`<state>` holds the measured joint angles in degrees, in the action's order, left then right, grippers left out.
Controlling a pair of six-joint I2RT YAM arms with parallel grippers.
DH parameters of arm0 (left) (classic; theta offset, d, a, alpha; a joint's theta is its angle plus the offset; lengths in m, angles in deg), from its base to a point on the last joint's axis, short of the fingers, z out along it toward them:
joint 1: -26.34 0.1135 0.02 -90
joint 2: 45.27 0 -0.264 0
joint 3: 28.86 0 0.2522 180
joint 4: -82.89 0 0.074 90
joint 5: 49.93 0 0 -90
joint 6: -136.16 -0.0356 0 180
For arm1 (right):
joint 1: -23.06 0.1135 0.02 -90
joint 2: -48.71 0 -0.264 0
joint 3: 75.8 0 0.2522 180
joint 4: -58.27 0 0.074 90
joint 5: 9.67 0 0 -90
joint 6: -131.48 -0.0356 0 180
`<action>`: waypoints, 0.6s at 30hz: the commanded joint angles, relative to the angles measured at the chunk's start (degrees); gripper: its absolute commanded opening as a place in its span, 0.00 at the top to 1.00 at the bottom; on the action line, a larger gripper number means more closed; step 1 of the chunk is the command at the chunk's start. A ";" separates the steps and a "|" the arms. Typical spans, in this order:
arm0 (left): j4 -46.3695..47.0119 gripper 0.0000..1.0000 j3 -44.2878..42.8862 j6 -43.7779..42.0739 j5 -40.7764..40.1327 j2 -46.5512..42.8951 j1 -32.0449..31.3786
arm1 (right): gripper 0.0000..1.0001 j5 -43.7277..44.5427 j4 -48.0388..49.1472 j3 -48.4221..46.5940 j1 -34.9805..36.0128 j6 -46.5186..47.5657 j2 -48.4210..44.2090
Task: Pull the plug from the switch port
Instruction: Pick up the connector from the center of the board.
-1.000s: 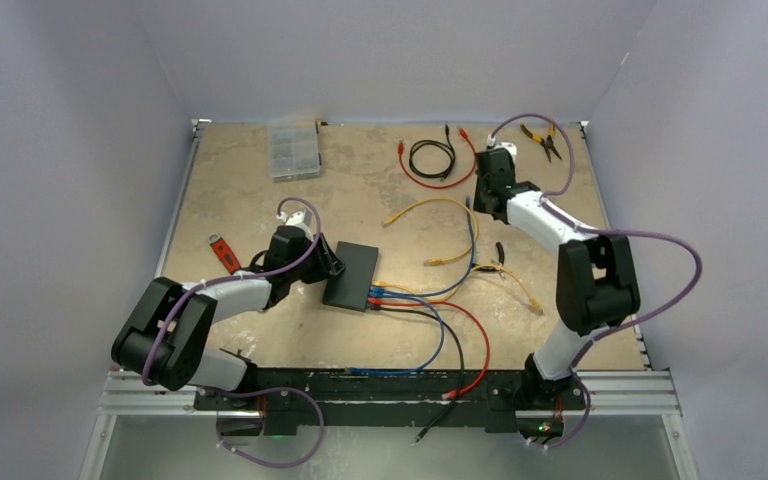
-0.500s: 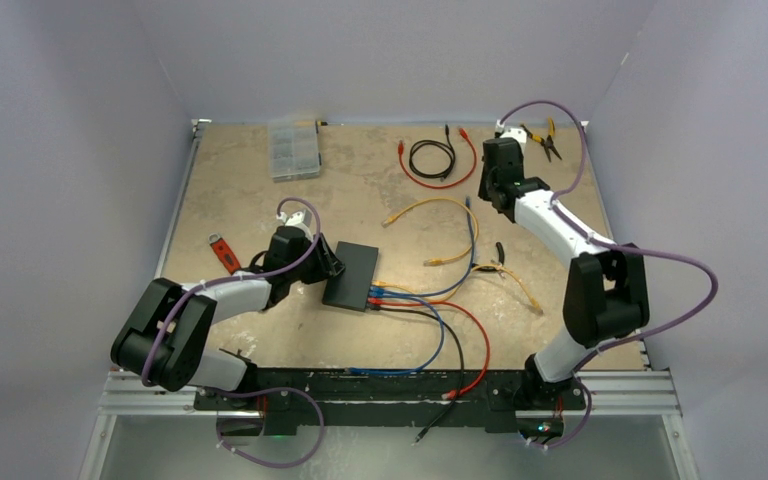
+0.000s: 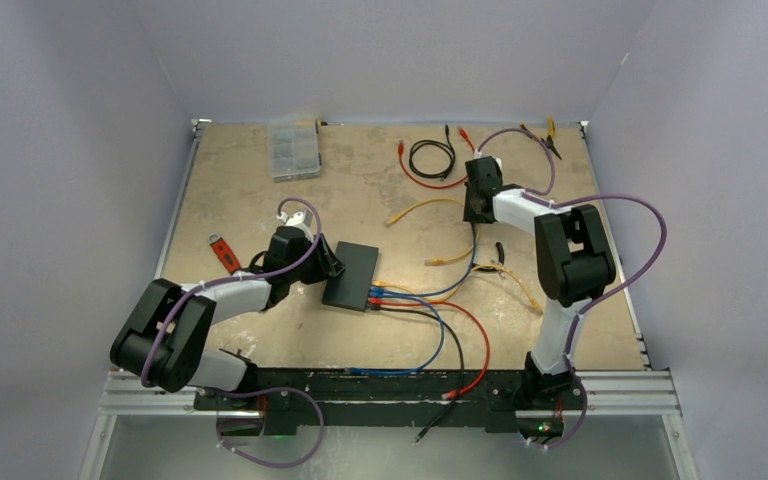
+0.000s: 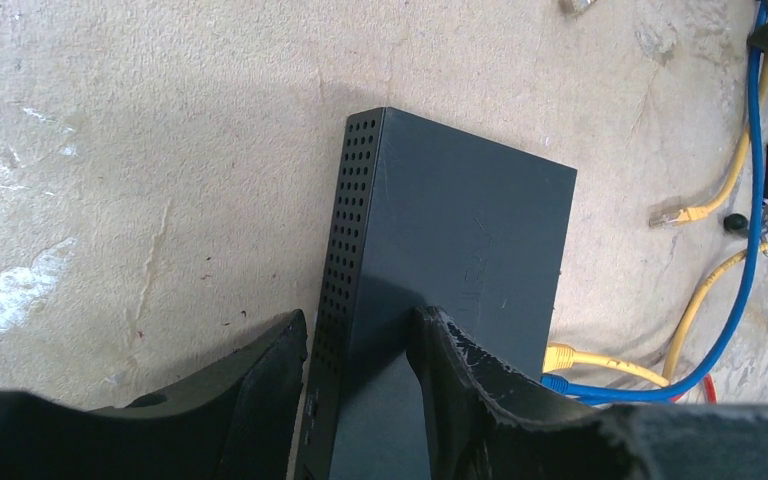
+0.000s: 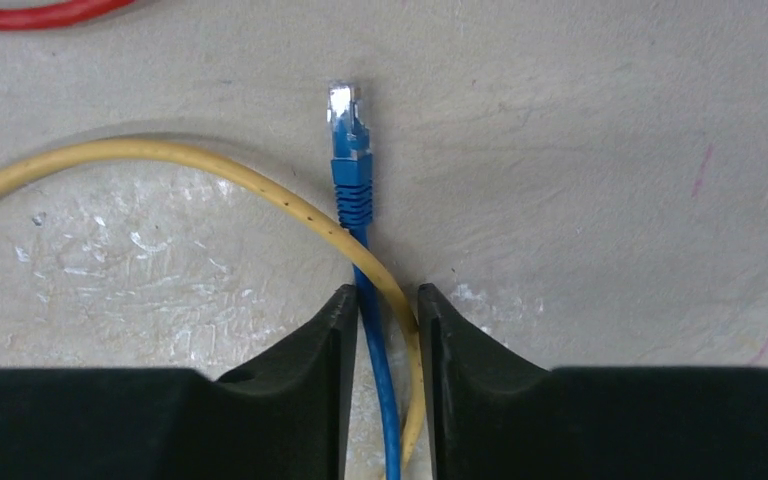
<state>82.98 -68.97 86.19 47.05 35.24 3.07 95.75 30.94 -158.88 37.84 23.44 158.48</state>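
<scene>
The flat black switch lies left of the table's centre, seen close in the left wrist view. My left gripper is part open astride its near left edge, one finger against the perforated side and the other on top. Yellow, blue and red plugs sit in its right edge. A blue plug lies free on the table, crossed by a yellow cable. My right gripper is open, its jaws narrowly straddling both cables just behind that plug.
A clear compartment box stands at the back left. Coiled red and black leads and pliers lie at the back. A red tool lies left of the left arm. Loose cables run toward the near edge.
The right gripper has gone from shut to open, and its wrist has swung left and nearer, over the blue cable. The left arm and the switch have not moved.
</scene>
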 commanded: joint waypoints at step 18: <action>-9.33 0.56 2.33 -3.41 0.14 1.93 -0.46 | 1.00 2.81 -1.99 -2.11 -0.90 -0.59 -8.97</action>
<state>83.02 -68.97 85.80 47.09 35.28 3.07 96.32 30.22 -159.07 37.21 23.16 155.73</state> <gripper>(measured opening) 0.440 0.020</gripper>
